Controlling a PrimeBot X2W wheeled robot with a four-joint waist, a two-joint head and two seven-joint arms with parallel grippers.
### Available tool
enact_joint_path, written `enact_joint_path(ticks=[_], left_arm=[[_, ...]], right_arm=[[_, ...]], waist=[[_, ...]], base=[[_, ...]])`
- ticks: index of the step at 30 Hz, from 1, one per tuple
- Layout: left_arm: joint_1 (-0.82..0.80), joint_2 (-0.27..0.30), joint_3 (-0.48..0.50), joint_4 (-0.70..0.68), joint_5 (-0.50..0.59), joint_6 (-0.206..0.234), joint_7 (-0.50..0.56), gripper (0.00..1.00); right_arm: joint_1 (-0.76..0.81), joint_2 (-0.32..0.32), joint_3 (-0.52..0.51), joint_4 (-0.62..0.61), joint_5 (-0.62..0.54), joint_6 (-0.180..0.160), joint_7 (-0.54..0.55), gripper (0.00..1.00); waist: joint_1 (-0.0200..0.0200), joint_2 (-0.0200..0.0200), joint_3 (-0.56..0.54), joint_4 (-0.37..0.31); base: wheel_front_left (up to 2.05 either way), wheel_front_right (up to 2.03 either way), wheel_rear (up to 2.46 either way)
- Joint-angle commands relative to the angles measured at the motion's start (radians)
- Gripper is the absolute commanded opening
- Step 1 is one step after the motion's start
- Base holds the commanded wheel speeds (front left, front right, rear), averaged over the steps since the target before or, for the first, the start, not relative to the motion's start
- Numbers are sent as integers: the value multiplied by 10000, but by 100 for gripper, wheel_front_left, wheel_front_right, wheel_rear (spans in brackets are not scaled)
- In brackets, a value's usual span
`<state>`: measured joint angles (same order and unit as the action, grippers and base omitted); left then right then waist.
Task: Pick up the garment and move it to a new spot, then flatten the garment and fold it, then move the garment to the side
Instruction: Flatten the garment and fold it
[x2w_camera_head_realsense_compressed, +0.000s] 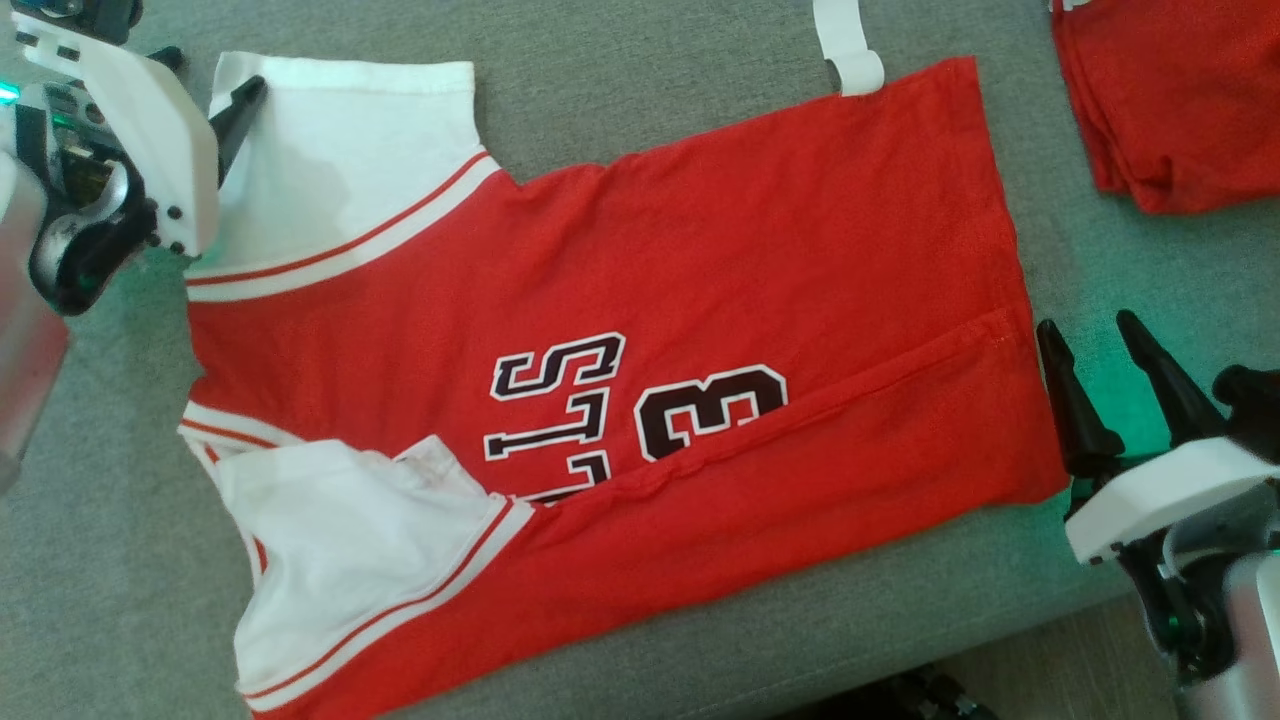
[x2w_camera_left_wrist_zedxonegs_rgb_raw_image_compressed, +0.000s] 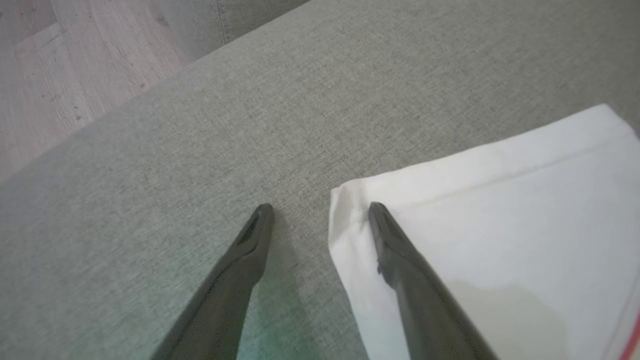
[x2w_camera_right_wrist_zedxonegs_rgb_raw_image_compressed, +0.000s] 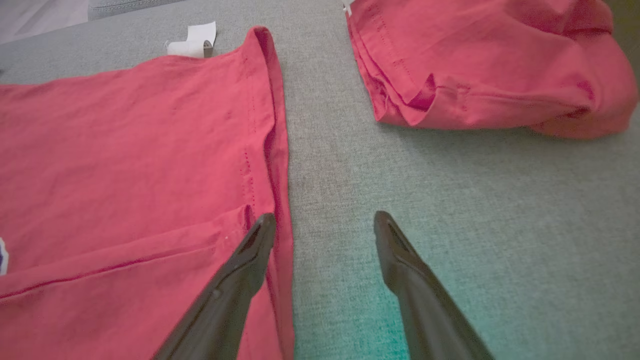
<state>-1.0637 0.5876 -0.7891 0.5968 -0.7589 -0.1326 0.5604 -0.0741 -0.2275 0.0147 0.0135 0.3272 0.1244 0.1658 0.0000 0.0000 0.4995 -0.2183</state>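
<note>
Closest to me on the grey cushion (x2w_camera_head_realsense_compressed: 650, 100), the garment (x2w_camera_head_realsense_compressed: 620, 300) lies flat with its near long side turned in over part of the lettering. My right gripper (x2w_camera_right_wrist_zedxonegs_rgb_raw_image_compressed: 325, 216) hangs with fingers spread astride the hem (x2w_camera_right_wrist_zedxonegs_rgb_raw_image_compressed: 272, 125), placed, I judge, to pinch that end for the next fold. Further off, my left gripper (x2w_camera_left_wrist_zedxonegs_rgb_raw_image_compressed: 320, 207), likewise spread and empty, straddles the corner of the far white sleeve (x2w_camera_left_wrist_zedxonegs_rgb_raw_image_compressed: 500, 210), while a second red bundle (x2w_camera_head_realsense_compressed: 1180, 100) sits well apart beyond.

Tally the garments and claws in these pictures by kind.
Garments: 2 (jersey, red heap)
Claws: 2 (left claw, right claw, both open)
Total: 4
</note>
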Motion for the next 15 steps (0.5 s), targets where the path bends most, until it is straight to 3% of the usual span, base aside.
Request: enact_joint_path(ticks=[1, 2, 3, 4, 5, 6, 15], left_arm=[[-418, 530, 65, -111, -172, 20, -44, 85], [-437, 557, 7, -122, -273, 20, -59, 75], [-437, 557, 7, -122, -273, 20, -59, 75], [-453, 580, -56, -145, -381, 20, -65, 51], [-476, 616, -130, -176, -461, 20, -84, 35], [-502, 653, -202, -209, -527, 20, -124, 2], [-667, 826, -939, -441, -797, 20, -1243, 0]], right_arm=[[-120, -195, 135, -254, 40, 63, -72, 100], [-134, -189, 143, -250, 40, 63, -77, 100], [-134, -189, 143, -250, 40, 63, -77, 100], [-144, -186, 147, -244, 43, 63, -84, 100], [-152, -183, 142, -237, 46, 63, -94, 100], [-161, -178, 135, -228, 50, 63, -104, 100], [-912, -471, 315, -176, 434, 63, 226, 100]], waist=[[0, 0, 26, -37], [0, 0, 40, -53], [0, 0, 40, -53], [0, 0, 55, -65], [0, 0, 70, -71], [0, 0, 83, -75], [0, 0, -212, 115]], base=[[0, 0, 0], [0, 0, 0], [0, 0, 0], [0, 0, 0], [0, 0, 0], [0, 0, 0], [0, 0, 0]])
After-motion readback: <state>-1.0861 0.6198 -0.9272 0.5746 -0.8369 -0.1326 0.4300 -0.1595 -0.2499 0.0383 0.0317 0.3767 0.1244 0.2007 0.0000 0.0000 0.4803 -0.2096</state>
